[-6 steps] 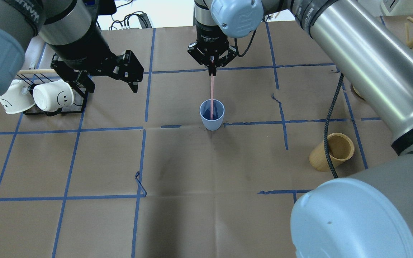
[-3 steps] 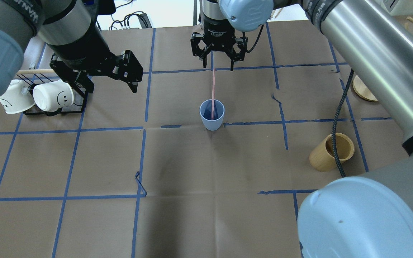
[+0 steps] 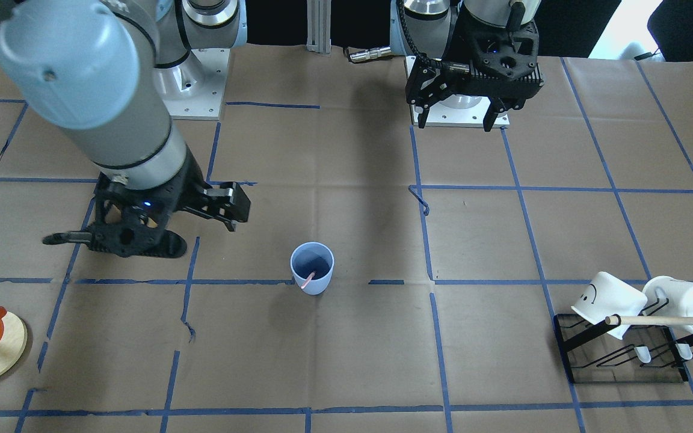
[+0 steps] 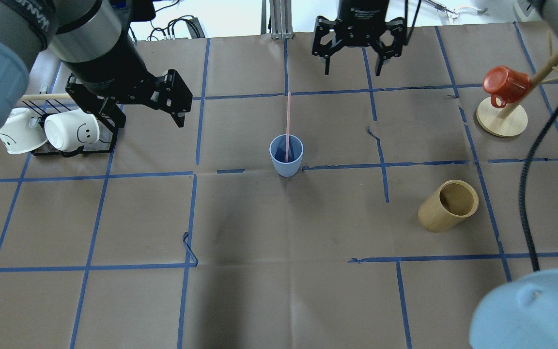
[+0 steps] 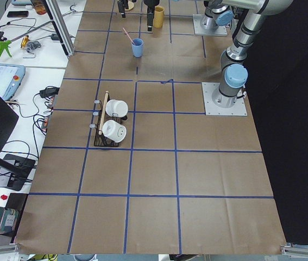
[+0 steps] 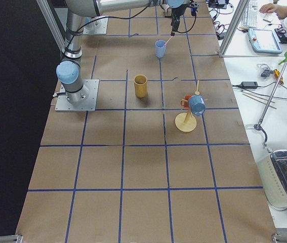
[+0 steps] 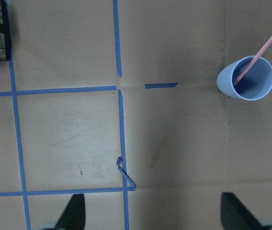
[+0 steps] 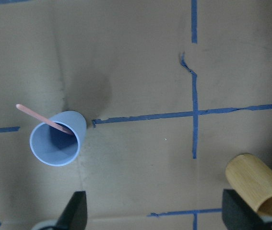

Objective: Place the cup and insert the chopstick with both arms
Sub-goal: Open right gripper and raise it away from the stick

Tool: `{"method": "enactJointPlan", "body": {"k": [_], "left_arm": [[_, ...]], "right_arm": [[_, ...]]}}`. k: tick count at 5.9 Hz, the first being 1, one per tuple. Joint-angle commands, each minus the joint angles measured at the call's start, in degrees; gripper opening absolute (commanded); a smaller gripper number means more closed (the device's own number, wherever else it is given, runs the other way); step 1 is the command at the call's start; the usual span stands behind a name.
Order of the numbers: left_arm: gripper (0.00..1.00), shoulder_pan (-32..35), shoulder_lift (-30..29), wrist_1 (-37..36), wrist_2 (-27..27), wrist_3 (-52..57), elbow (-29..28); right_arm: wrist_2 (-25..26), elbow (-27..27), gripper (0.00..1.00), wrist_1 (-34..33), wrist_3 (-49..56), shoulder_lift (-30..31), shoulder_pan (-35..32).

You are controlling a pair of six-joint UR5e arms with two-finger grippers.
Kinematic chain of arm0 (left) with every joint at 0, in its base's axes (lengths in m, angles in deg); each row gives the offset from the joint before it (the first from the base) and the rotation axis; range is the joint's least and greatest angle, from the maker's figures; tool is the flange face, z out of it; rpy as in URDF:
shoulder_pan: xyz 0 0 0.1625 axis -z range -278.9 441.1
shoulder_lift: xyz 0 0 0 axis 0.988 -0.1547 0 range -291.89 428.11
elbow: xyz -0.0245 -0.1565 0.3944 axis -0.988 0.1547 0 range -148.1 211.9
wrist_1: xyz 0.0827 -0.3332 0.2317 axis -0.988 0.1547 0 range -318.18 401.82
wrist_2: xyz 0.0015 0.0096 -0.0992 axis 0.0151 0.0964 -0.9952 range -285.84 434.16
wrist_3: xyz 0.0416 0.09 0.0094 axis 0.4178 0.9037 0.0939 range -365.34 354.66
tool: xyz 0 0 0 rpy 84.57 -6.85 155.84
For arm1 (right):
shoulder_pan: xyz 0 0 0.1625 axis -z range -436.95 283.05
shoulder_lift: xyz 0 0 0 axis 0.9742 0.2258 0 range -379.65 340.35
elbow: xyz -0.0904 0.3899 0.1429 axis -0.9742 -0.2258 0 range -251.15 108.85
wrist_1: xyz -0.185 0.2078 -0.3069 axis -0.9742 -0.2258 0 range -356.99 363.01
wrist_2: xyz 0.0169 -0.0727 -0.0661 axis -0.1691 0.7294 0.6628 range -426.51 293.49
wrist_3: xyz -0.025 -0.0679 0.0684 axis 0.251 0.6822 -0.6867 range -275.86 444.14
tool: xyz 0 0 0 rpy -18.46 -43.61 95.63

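Leaning chopstick (image 4: 287, 121), top away from robot (image 5: 233, 77)

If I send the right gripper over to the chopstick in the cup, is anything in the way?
Nothing visible. The right gripper hangs open beyond the cup, and only bare table lies between it and the chopstick standing in the cup. The wooden cup stands well off to the side.

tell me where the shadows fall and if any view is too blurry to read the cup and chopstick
Overhead exterior: sharp, the cup and chopstick crisp, a faint broad shadow on the paper below them. Exterior front-facing: soft shadow beside the cup, no glare. Exterior left: both tiny, hard to read. Right wrist-mounted: clear, dark shadow patch beside the cup.
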Motion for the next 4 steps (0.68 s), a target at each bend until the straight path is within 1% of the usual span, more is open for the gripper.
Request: {"method": "enactJointPlan", "body": {"k": [1,2,3,4], "left_arm": [[0.99,-0.03,0.02,0.04,0.00,0.00,0.00],[0.99,-0.03,0.02,0.04,0.00,0.00,0.00],[0.99,0.06,0.02,0.13,0.09,0.00,0.00],[0.99,0.06,0.02,0.13,0.00,0.00,0.00]], "right_arm": [[-0.08,13.75,0.97,-4.90,3.91,11.75,5.28],[0.09,19.92,1.00,-11.31,4.18,15.20,6.08],[0.26,20.94,1.00,-13.11,4.18,15.59,6.01],[0.70,20.95,1.00,-13.13,4.18,15.59,6.09]]}}
